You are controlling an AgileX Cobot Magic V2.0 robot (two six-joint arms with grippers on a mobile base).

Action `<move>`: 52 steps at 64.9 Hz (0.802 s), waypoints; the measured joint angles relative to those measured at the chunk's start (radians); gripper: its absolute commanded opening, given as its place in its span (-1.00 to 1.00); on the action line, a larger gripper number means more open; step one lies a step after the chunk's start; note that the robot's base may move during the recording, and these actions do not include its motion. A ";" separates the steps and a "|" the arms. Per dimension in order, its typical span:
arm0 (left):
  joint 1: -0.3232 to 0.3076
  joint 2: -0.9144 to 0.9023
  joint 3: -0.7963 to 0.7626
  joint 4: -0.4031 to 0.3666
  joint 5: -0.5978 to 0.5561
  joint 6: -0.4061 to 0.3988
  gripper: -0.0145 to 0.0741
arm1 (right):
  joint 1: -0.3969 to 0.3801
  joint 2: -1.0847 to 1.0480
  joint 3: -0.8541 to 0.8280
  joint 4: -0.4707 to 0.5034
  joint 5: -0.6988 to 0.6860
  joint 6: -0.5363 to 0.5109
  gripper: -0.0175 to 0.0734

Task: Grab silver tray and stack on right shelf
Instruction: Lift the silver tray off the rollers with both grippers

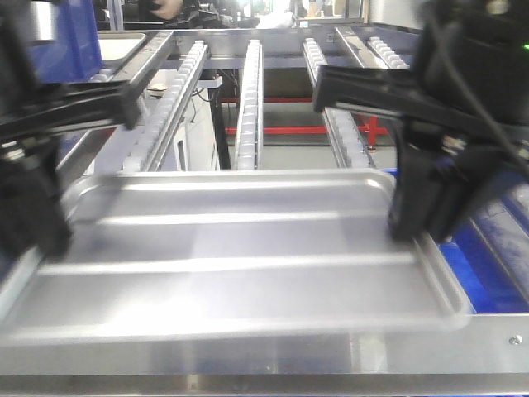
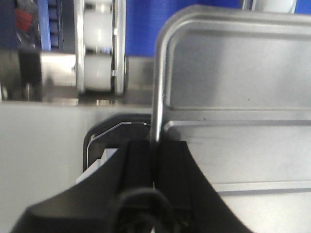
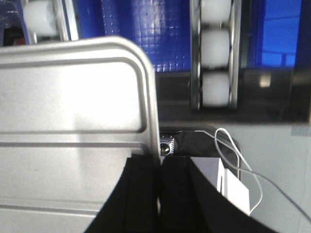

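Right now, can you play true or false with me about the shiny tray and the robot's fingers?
1. The silver tray has long ridges across its base. True.
2. Only one arm holds it. False: the left fingers pinch one side rim and the right fingers pinch the opposite rim.
3. The right shelf has white rollers. True.
4. The tray is full of toys. False: nothing lies in it.
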 measured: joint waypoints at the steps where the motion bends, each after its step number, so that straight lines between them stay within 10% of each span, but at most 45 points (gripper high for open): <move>1: -0.007 -0.009 0.006 0.003 0.007 -0.011 -0.90 | 0.011 -0.009 0.008 0.000 0.000 0.010 -0.49; 33: -0.312 -0.170 0.106 0.106 0.125 -0.342 -0.90 | 0.296 -0.173 0.131 -0.153 0.097 0.354 -0.49; 52: -0.372 -0.200 0.124 0.139 0.161 -0.400 -0.90 | 0.393 -0.175 0.132 -0.195 0.116 0.451 -0.49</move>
